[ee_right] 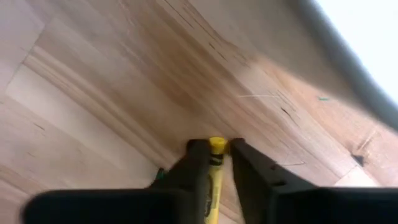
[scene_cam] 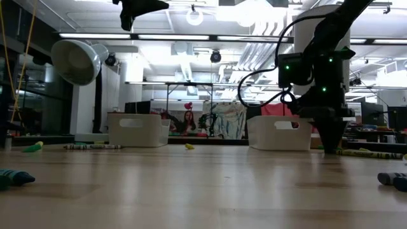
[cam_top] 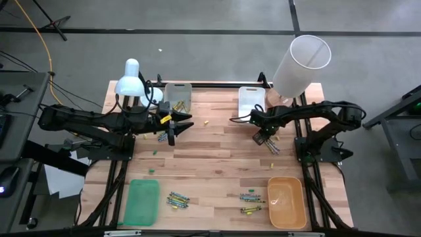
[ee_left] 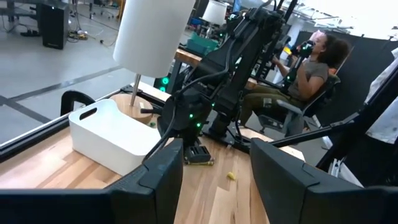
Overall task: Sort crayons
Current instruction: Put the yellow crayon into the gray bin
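My right gripper (ee_right: 216, 150) points down at the table's right middle (cam_top: 264, 138), shut on a yellow crayon (ee_right: 216, 147). More crayons (cam_top: 272, 147) lie just beside it. Other crayons lie in small clusters near the front, by the green tray (cam_top: 177, 199) and by the orange tray (cam_top: 250, 196), and a few lie under the left arm (cam_top: 162, 137). My left gripper (ee_left: 217, 180) hangs open and level, high above the table's left middle (cam_top: 174, 124), with nothing between its fingers. My right gripper pinches the yellow crayon between its two fingers (ee_right: 198, 154), coming from above and pointing down. The crayon's end (ee_right: 216, 144) shows at the fingertips, and the rest runs back through the gap between them. Whether it is clear of the wood, I cannot tell.
A grey tray (cam_top: 177, 96) and a white tray (cam_top: 251, 100) stand at the far edge. A green tray (cam_top: 143, 201) and an orange tray (cam_top: 287, 201) sit at the near edge. A desk lamp (cam_top: 131, 82) and a tall white shade (cam_top: 299, 62) rise at the back. A person (ee_left: 311, 68) sits beyond the table.
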Available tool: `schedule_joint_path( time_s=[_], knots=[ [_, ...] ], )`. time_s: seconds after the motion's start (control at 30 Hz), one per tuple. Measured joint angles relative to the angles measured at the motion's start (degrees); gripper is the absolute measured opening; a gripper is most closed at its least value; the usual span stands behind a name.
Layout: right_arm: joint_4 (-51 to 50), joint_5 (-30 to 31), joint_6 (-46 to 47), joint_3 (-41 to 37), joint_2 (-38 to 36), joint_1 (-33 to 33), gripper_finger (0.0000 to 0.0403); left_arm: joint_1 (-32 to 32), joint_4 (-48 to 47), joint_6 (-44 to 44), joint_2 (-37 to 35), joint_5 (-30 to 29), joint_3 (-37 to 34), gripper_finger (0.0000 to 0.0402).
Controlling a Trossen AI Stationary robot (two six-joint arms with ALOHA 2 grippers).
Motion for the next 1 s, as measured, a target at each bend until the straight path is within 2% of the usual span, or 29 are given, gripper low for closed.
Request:
schedule_joint_path(
  time_s=[0.1,0.23,0.47,0.53,0.63,0.73,0.87,0.93,1.0],
  knots=[
    [-0.4,0.1,-0.4,-0.1,-0.4,0.5,0.0012,0.0,0.8,0.6,-0.8,-0.1,0.0,0.0172],
    [-1.8,-0.3,-0.2,0.7,-3.5,2.2,0.0007,0.0,0.6,2.7,-3.1,-0.5,0.1,0.0172],
    [-0.1,2.4,1.2,7.7,-15.1,7.0,0.0003,0.0,0.1,6.2,-8.0,-3.5,0.1,0.0172],
    [5.9,2.4,1.2,9.1,-18.1,8.8,0.0002,0.0,-0.9,6.2,-8.7,-4.0,0.1,0.0172],
    [20.1,2.4,1.7,9.4,-20.5,11.5,0.0002,0.0,-2.6,6.0,-8.3,-4.3,0.1,0.0172],
    [36.5,2.4,1.4,9.5,-19.6,14.0,0.0001,0.0,-3.0,6.0,-5.7,-2.7,0.0,0.0172],
    [56.7,1.6,-1.2,9.6,-15.3,16.5,0.0001,0.0,1.1,6.0,-0.3,1.9,0.0,0.0172],
    [61.3,0.4,-2.5,11.0,-13.0,17.4,0.0001,0.0,3.6,5.6,2.7,5.4,0.0,0.0172],
    [61.9,-1.0,-4.6,13.7,-10.6,18.3,0.0001,0.4,7.3,4.3,5.8,8.6,0.1,0.0172]
  ],
)
